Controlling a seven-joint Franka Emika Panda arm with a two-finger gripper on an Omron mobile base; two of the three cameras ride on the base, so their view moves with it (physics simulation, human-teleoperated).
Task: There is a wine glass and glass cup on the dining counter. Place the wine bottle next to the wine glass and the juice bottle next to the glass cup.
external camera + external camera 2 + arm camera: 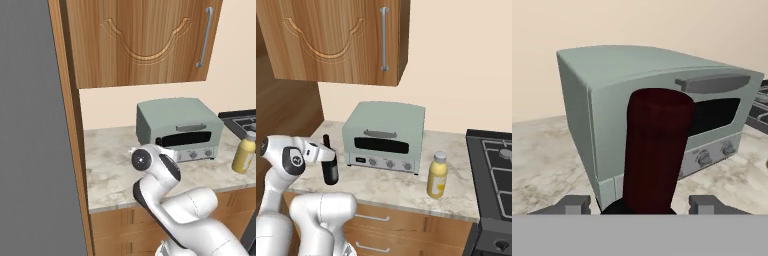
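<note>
In the right base view the pincer (pixel 327 156) sits far left, at the wine bottle (pixel 330 167), which stands upright on the marbled table (pixel 386 187) beside the toaster oven (pixel 385 136). In the hand view the dark-red neck rises between both fingertips (pixel 572 204), long axis vertical; they look clamped on the bottle. The juice bottle (pixel 437 175) stands further right, well apart.

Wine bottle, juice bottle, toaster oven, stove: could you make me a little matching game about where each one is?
1. wine bottle
2. juice bottle
3. toaster oven
4. stove

A. far right of the worktop
B. between the gripper fingers, left of the oven
C. against the wall, below the cabinet
D. between oven and stove

Pairs: 1-B, 2-D, 3-C, 4-A
</note>
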